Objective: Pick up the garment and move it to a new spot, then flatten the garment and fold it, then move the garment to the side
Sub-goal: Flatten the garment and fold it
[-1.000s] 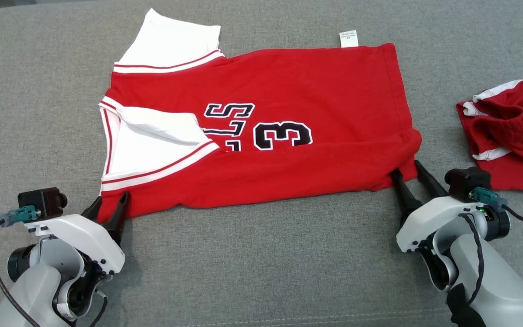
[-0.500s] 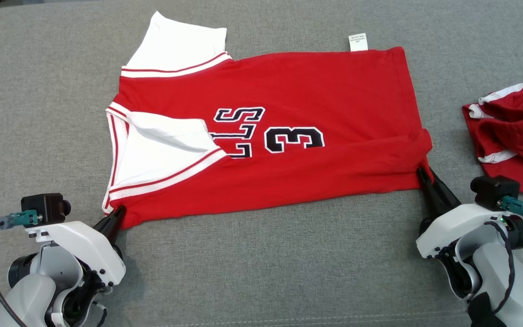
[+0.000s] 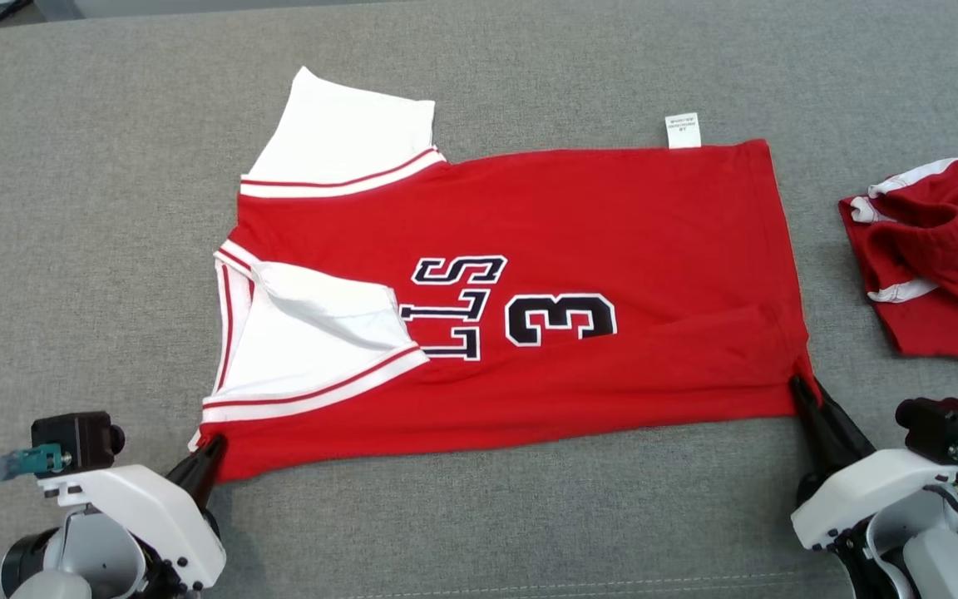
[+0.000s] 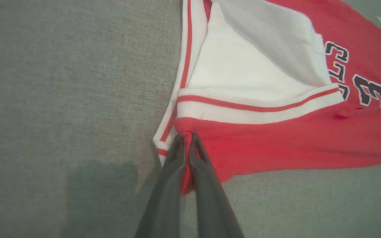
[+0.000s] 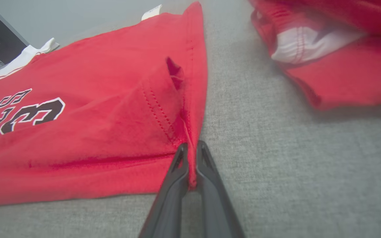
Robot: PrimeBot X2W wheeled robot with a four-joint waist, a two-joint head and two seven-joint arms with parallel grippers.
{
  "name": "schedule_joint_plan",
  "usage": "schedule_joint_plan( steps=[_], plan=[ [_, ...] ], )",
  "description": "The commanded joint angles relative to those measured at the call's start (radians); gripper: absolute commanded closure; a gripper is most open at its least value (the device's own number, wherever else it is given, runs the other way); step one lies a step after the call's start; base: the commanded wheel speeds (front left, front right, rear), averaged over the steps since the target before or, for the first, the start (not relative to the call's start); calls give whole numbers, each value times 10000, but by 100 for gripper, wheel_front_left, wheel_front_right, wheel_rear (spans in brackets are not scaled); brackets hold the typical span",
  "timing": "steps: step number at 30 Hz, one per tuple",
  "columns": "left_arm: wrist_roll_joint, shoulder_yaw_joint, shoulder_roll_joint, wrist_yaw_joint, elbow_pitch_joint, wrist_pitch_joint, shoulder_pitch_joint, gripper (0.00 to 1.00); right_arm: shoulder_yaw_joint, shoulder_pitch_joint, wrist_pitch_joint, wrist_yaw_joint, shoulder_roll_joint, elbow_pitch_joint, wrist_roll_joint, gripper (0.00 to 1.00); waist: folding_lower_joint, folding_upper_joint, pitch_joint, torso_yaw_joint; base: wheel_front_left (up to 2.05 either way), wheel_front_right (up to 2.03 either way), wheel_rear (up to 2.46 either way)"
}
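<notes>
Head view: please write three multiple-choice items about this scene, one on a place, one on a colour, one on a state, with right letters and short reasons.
1. Where does the second red garment lie, relative to the jersey?
A. on it
B. at its left
C. at its right, apart
2. What colour is the digit 3 on the jersey?
A. black, white outline
B. yellow
C. blue
3. The left gripper is:
A. open above the jersey
B. shut on the jersey's near corner
C. shut on nothing
Key: 1 C, a gap separates them; 2 A, the print is black; 3 B, its fingers pinch red cloth.
</notes>
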Motion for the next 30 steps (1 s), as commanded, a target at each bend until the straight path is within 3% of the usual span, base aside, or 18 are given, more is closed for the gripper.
schedule_joint_plan(
  steps=[1, 8, 16, 17, 18, 19, 25, 30],
  plan=[
    [-74, 569, 510, 208, -296, -84, 17, 100, -10, 436, 150, -19, -84, -268, -139, 100, 0, 0, -1, -16, 0, 0, 0],
    [-223, 660, 506, 559, -970, -77, 727, 100, -968, 1513, 754, -19, 410, -1070, -598, 100, 0, 0, -17, 60, 0, 0, 0],
    [-355, 629, 422, 616, -1142, -40, 977, 100, -1527, 2244, 1162, -19, 935, -1808, -774, 96, 0, 0, -49, 67, 0, 0, 0],
    [-371, 638, 399, 541, -1184, -113, 994, 100, -1531, 2275, 1217, -19, 982, -1871, -770, 52, 0, 0, -53, 43, 0, 0, 0],
    [-403, 665, 350, 500, -1208, -193, 1012, 52, -1528, 2285, 1230, -19, 1009, -1944, -790, 0, 0, 0, -53, 26, 0, 0, 0],
    [-365, 671, 351, 485, -1217, -267, 1027, 0, -1559, 2289, 1239, -19, 1035, -1992, -801, 0, 0, 0, -55, 12, 0, 0, 0],
    [-54, 878, 434, 579, -1447, -826, 1082, 0, -1892, 2288, 1170, -19, 960, -2375, -1047, 0, 0, 0, -97, -2, 0, 0, 0],
    [675, 1315, 936, 761, -2245, -1519, 721, 0, -2185, 1983, 1042, -19, 733, -3092, -1258, 0, 0, 0, -129, -38, 0, 0, 0]
  ],
)
